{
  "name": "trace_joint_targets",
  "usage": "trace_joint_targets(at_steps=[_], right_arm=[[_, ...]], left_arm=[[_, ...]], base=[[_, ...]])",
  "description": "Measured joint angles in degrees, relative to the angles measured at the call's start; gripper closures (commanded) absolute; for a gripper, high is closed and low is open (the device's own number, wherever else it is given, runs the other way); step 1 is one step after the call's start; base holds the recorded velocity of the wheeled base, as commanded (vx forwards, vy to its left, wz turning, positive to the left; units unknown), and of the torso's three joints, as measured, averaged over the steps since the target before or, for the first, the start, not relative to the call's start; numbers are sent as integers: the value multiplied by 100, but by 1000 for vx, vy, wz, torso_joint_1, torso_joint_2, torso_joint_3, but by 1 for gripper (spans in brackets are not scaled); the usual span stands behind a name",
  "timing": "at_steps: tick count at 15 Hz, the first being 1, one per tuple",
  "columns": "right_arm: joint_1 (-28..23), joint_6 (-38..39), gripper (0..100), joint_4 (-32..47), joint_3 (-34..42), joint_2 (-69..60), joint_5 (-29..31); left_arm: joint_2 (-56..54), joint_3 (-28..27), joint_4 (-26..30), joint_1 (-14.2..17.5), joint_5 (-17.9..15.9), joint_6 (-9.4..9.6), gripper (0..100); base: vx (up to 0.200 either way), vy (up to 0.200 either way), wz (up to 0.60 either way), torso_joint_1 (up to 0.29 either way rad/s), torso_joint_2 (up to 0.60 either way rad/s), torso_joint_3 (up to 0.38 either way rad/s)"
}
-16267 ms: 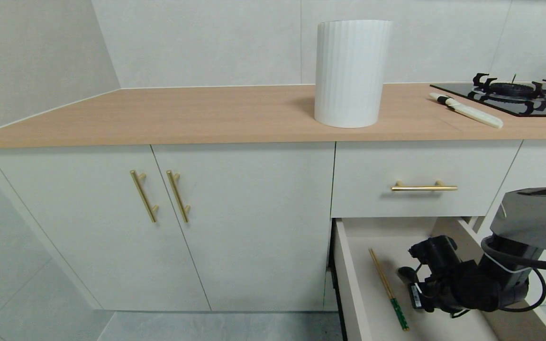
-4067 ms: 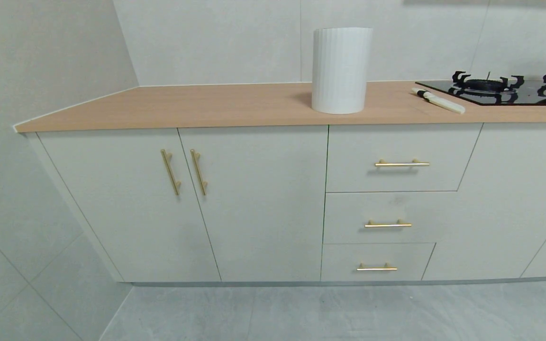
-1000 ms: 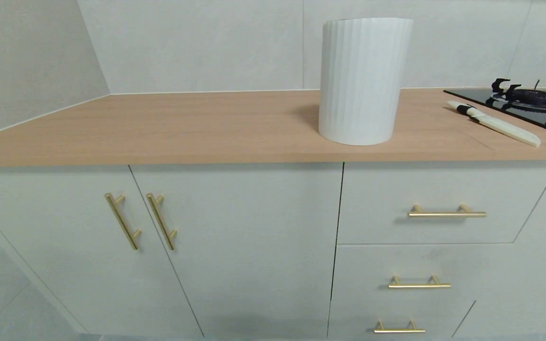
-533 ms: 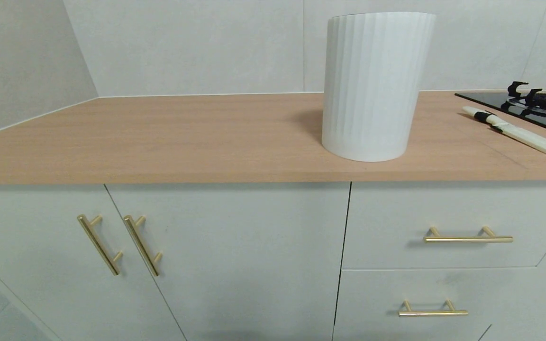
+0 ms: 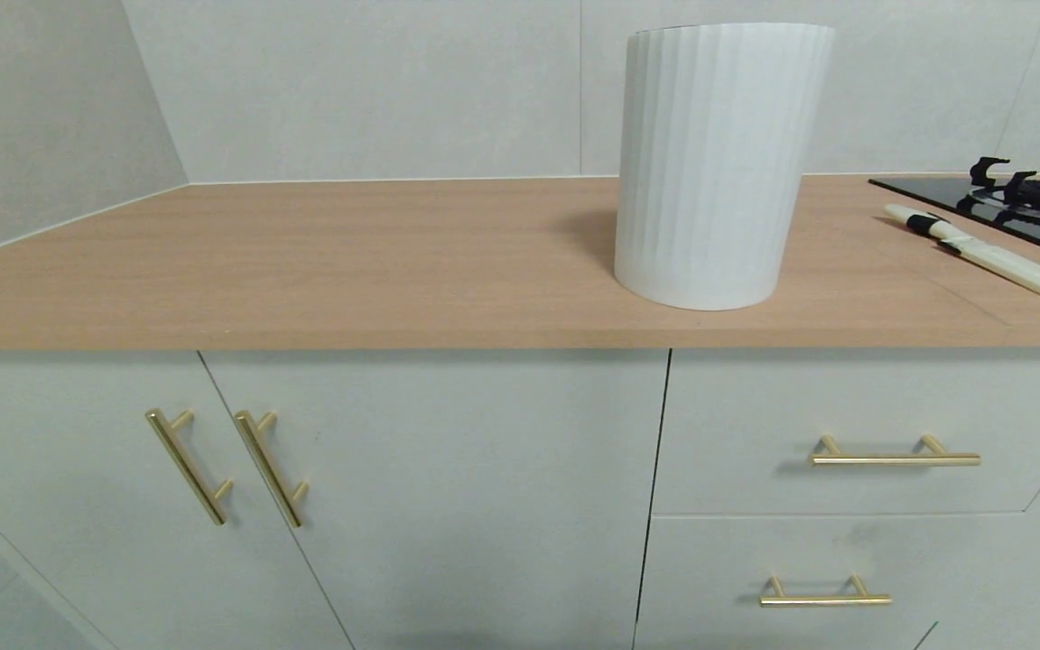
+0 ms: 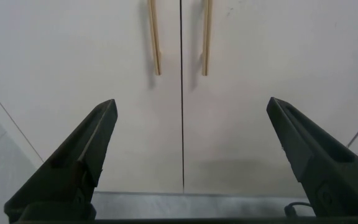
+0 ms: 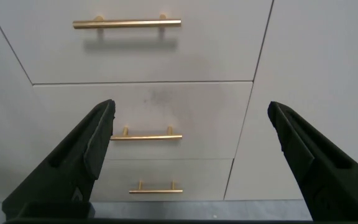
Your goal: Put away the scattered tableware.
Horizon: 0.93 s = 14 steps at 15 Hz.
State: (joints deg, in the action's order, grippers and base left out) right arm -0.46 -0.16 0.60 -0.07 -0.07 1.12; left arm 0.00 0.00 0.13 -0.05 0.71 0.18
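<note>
Fingers spread, empty, on left gripper and right gripper. Knife on desk looks stiff, light, slick; you should pinch near its black band.

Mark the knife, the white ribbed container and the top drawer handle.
knife (image 5: 1016, 273), head view, pale blade.
white ribbed container (image 5: 719, 162), head view, side wall.
top drawer handle (image 5: 895, 459), head view, bar's middle.

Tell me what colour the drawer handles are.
The drawer handles are gold; right wrist view shows them best.
</note>
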Motion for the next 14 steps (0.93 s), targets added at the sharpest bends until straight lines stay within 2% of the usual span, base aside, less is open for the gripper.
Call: trace_joint_targets(at_steps=[3,14], right_arm=[[9,2,0,0,2,0,0],[5,2,0,-5,5,0,7]], left_arm=[[0,-2,-4,7,-5,-2,0],[0,0,-6,5,-2,-9,0]], base=[[0,-200,0,4,4,4],[0,-18,0,0,0,1]])
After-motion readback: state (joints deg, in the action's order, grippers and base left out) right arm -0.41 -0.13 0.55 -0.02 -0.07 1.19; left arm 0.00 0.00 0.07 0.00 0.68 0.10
